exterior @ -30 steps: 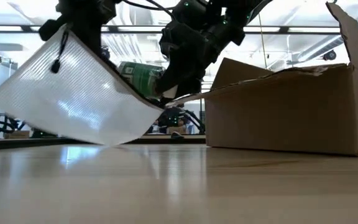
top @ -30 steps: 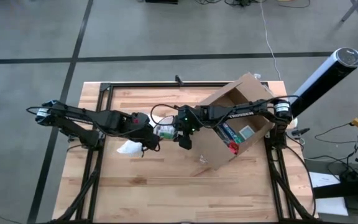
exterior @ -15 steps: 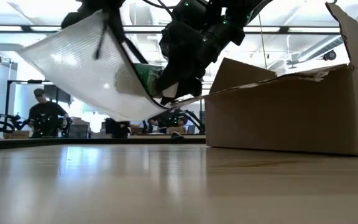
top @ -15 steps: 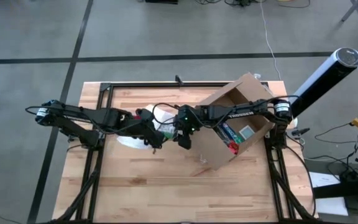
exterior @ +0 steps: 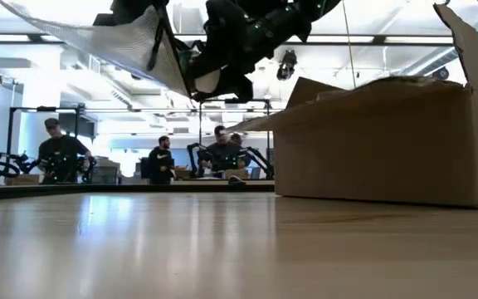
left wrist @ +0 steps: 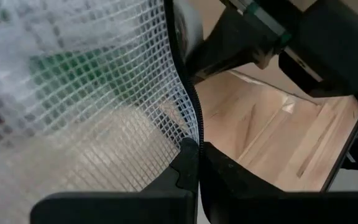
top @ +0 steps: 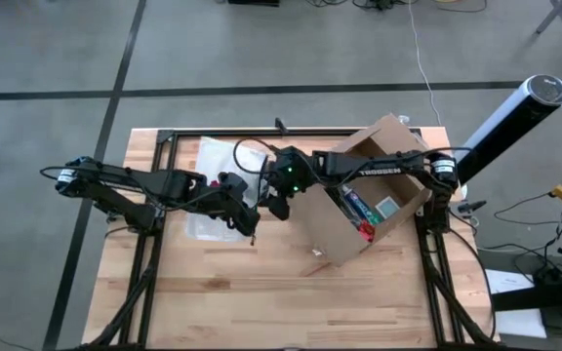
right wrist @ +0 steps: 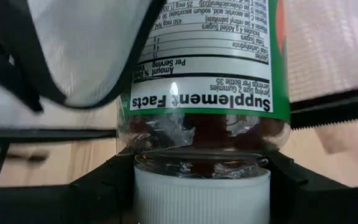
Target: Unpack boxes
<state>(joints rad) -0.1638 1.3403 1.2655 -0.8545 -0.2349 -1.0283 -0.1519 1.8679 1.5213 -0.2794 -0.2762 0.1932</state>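
From above, the cardboard box [top: 374,190] sits open on the right part of the wooden tabletop [top: 261,302], turned at an angle, with colourful items lying inside it. Both arms meet just left of the box, over the middle of the tabletop. The left tool [top: 247,216] is pinched tight on the edge of a see-through mesh pouch [top: 215,185], which hangs in the air. The right tool [top: 273,202] reaches out from the box side and ends just beside the pouch.

The level view adds height: the pouch [exterior: 98,37] hangs well above the tabletop, and the box [exterior: 388,141] rests on the surface with one flap standing up. People stand in the room behind.

The left wrist view shows its dark fingers [left wrist: 185,180] closed on the pouch's zipper seam [left wrist: 188,93], with something green dim behind the mesh.

Only the right wrist view reveals that the right tool holds a bottle [right wrist: 204,93] by its white cap [right wrist: 202,196], its label reading "Supplement Facts", the pouch draped against it.
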